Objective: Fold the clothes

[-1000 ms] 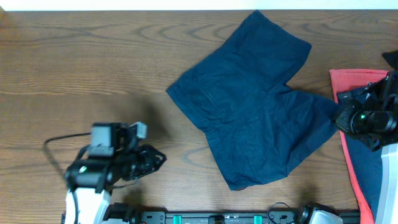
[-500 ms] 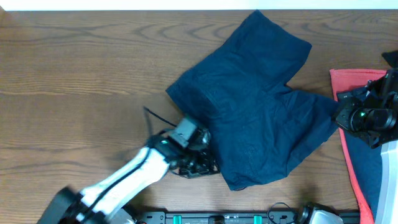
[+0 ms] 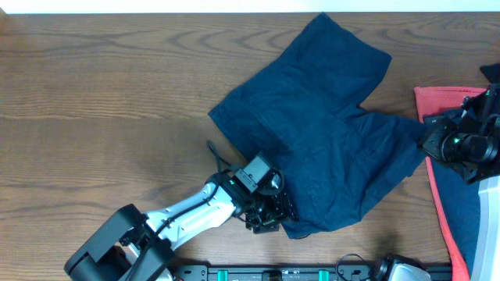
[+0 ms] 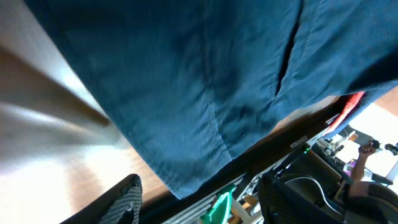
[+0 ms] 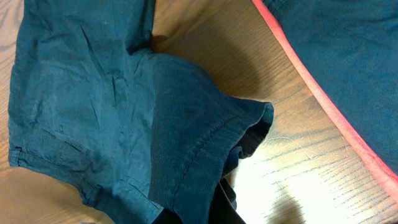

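The dark navy shorts (image 3: pixel 320 133) lie spread on the wooden table, waist toward the left and legs toward the right. My left gripper (image 3: pixel 269 212) is at the shorts' near-left corner. In the left wrist view its fingers (image 4: pixel 200 185) are open, with the corner of the shorts (image 4: pixel 186 93) hanging between them. My right gripper (image 3: pixel 431 144) is at the hem of the right leg. In the right wrist view it (image 5: pixel 211 208) is shut on that hem (image 5: pixel 205 149), and the fabric is raised off the table.
A red cloth (image 3: pixel 441 101) with another dark blue garment (image 3: pixel 461 211) on it lies at the right edge, under my right arm; its red border shows in the right wrist view (image 5: pixel 311 71). A black rail (image 3: pixel 312 273) runs along the table's front edge.
My left arm has swung from the table's near left to the near-left corner of the shorts. My right gripper has stayed at the leg hem.
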